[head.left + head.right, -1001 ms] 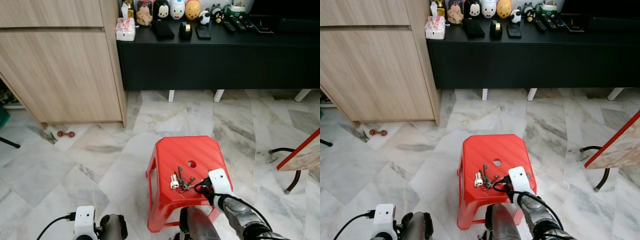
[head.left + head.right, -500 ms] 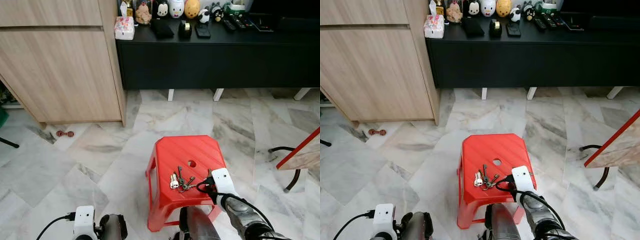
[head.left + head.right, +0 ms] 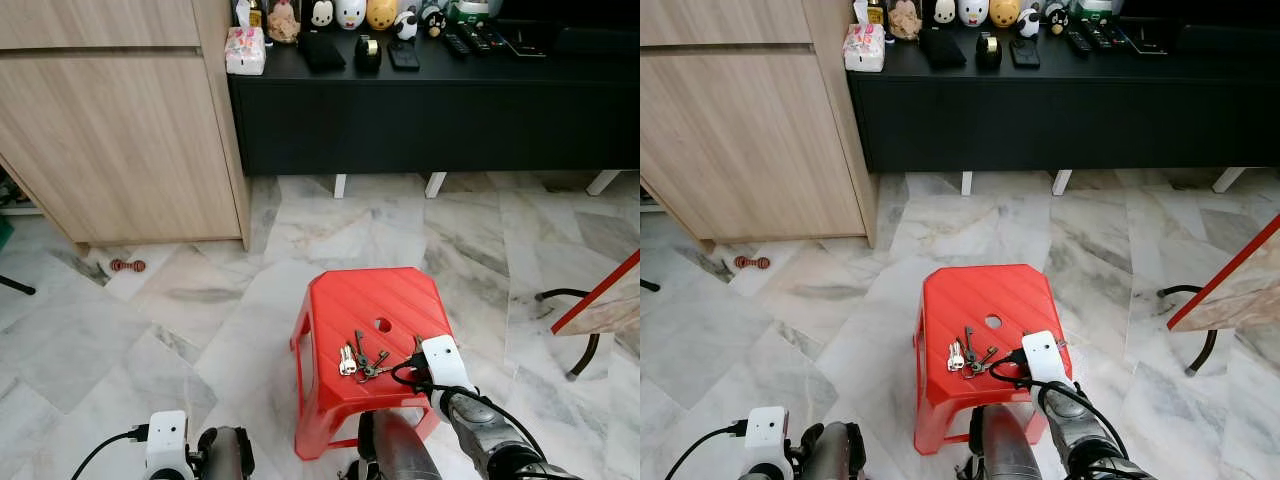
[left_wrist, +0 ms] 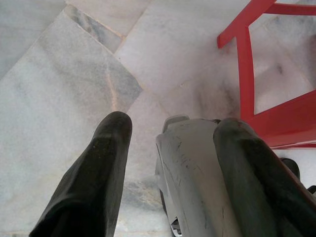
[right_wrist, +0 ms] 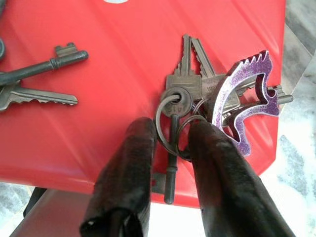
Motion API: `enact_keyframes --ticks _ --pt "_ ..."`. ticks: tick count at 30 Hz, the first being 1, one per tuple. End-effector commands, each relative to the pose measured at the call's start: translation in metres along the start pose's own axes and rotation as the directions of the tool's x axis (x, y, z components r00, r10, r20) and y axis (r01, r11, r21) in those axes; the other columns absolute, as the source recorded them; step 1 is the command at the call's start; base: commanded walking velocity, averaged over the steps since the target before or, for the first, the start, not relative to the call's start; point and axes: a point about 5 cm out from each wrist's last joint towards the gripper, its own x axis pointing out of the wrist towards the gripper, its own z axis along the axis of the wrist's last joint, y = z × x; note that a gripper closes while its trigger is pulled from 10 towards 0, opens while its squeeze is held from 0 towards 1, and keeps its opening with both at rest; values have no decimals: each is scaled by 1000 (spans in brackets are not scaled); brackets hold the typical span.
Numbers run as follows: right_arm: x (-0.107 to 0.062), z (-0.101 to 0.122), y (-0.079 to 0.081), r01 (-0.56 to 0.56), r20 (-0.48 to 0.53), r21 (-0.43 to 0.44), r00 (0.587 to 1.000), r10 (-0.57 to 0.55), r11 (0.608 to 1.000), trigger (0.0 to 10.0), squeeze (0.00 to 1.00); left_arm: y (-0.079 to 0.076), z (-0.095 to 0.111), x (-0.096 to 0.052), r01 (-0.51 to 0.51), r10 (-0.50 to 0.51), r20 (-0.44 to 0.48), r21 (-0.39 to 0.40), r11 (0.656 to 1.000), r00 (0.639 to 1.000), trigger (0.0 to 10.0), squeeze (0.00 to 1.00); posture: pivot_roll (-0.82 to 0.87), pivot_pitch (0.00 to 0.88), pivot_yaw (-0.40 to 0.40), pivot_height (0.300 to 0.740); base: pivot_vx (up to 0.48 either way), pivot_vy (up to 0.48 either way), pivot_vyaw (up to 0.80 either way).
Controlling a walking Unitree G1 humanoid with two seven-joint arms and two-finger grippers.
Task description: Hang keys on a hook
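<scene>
dull metal keys on a glossy red plastic stool

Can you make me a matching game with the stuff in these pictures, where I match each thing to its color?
Things:
1. stool
2. charm on the keys
3. long cabinet
4. gripper fingers

Colors:
A. purple and sparkly
B. black, long and flat along the wall
C. red
D. black, one each side of the key rings

Pairs: 1-C, 2-A, 3-B, 4-D
</scene>
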Motion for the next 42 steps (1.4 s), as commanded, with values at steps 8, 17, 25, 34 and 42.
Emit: enact_keyframes --ticks 8,17,25,34,42 --pt "0 4 0 0 24 -1 1000 0 1000 0 0 -18 -53 -21 59 -61 -233 -15 998 971 10000 0 19 178 -129 606 0 0 0" --pt "1 20 -4 36 102 25 994 -39 999 0 0 -17 -50 -18 53 -54 -232 -13 999 971 10000 0 22 168 -124 606 0 0 0" --pt "-4 44 -20 112 299 127 943 -145 986 0 0 -16 -46 -15 49 -49 -233 -7 999 971 10000 0 22 121 -115 606 0 0 0" --pt "-17 49 -34 108 435 388 854 -285 915 0 0 -17 -38 -9 49 -47 -223 2 999 974 10000 0 28 58 -104 606 0 0 0" --pt "-16 37 -45 -16 299 832 854 -425 554 0 0 -15 -29 -4 44 -41 -210 8 999 977 10000 0 31 37 -93 606 0 0 0"
